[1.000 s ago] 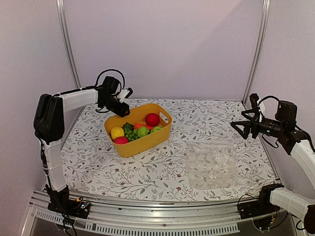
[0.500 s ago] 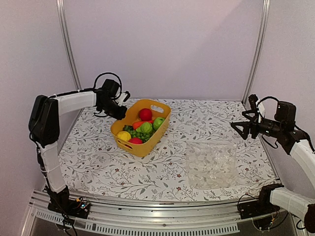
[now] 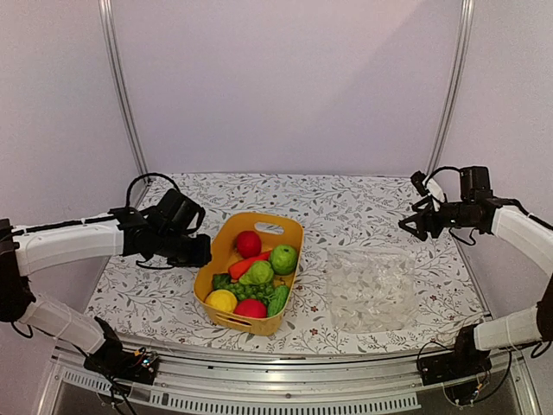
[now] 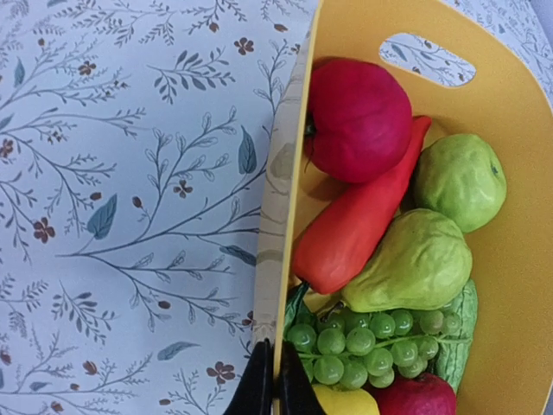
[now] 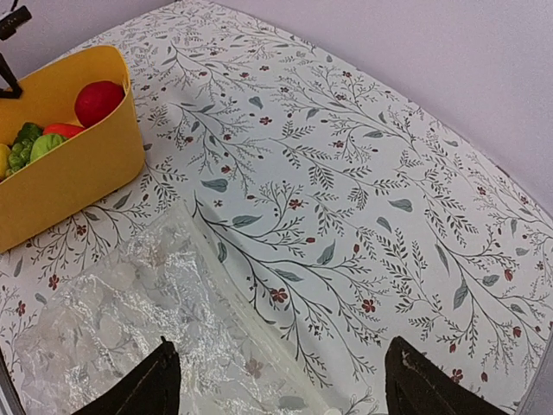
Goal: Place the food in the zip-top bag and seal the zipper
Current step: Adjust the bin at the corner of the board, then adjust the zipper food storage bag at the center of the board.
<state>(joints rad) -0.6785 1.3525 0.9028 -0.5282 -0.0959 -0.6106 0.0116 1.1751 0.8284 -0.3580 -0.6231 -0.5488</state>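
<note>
- Step in hand, as judged: set the yellow basket [image 3: 249, 322] of food [image 3: 254, 275] within reach of the bag [image 3: 371, 290], then open the bag's mouth for loading.
- Keep the basket level while it is gripped by one wall. A tilt lets the round fruit roll toward the low side.
- Set the basket down beside the bag, not on it. The two are near each other but apart, with patterned table cover [image 3: 155, 294] between them.
- Release the wall only when the basket base sits flat.
- Pick the film at the mouth edge only. The closure strip [image 5: 251, 333] appears to run along the bag's far edge, and it is hard to tell from the plastic around it.
- Left gripper [image 4: 275, 393]: closed, fingertips pinching the basket's left wall at the rim, one finger inside and one outside. It touches no food; the green grapes [image 4: 363, 341] lie just inside the grip.
- Right gripper [image 5: 285, 385]: jaws spread wide and empty, hovering over the far edge of the bag and touching nothing.
- Food location: all in the basket, with a red fruit [image 4: 359, 117], a red chili [image 4: 359, 220] and green fruits [image 4: 458, 177] visible.
- Bag location: flat on the table, right of the basket, empty.
</note>
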